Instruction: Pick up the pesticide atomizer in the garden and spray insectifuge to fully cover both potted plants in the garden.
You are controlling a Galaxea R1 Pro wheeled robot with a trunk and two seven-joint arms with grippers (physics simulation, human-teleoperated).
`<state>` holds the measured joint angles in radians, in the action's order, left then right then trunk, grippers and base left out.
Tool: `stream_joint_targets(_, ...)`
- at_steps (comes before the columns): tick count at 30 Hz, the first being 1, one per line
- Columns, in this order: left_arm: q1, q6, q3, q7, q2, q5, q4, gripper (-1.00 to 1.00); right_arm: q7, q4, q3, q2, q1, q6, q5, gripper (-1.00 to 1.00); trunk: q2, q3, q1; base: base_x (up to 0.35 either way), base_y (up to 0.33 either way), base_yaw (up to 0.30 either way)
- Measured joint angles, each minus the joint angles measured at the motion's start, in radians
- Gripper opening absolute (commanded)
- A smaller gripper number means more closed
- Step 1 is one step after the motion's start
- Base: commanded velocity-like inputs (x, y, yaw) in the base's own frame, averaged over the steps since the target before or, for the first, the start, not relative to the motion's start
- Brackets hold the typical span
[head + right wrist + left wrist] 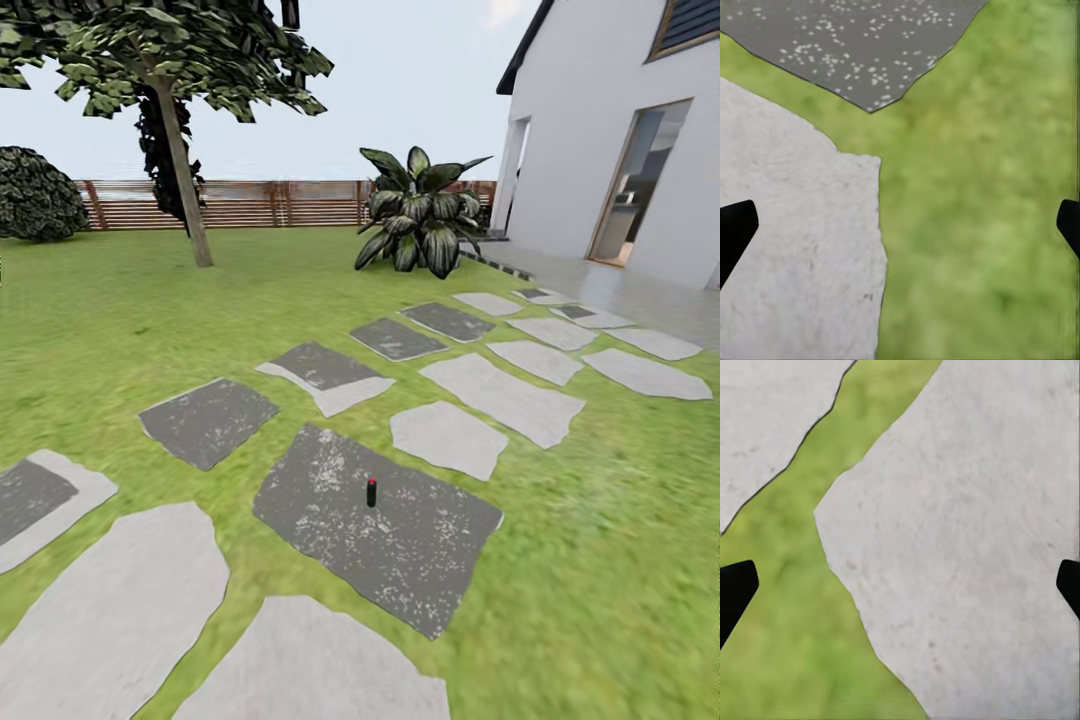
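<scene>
A slim dark bottle-like thing with a reddish top (371,491) stands upright on a dark speckled stepping stone (400,550) in the garden lawn; it looks like the pesticide atomizer, but it is too small to make out a label. The two potted plants are out of view. My left gripper (900,585) is open over a pale stone (975,540) and grass, its black fingertips (735,592) far apart. My right gripper (900,225) is open too, with nothing between its fingers, above grass (982,225) and a pale stone's edge (795,247).
Grey stepping stones (500,395) run across the lawn toward a white house (600,130) with a paved terrace at the right. A large striped long-leaved plant (420,215) stands by the house corner. At the back are a tree (180,160), a dark bush (35,195) and a brown slatted fence (270,203).
</scene>
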<state>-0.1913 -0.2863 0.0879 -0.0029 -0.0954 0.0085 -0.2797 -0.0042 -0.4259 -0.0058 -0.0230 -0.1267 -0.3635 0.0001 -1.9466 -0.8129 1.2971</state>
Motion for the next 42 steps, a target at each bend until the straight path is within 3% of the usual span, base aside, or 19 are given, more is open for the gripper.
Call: stream_joint_targets(42, 0.0, 0.0, 0.0, 0.0, 0.0, 0.0, 0.0, 1.0, 0.001, 0.002, 0.007, -0.005, 0.0, -0.002, 0.003, 1.0, 0.0, 0.0, 0.0, 0.147, -0.249, 0.0)
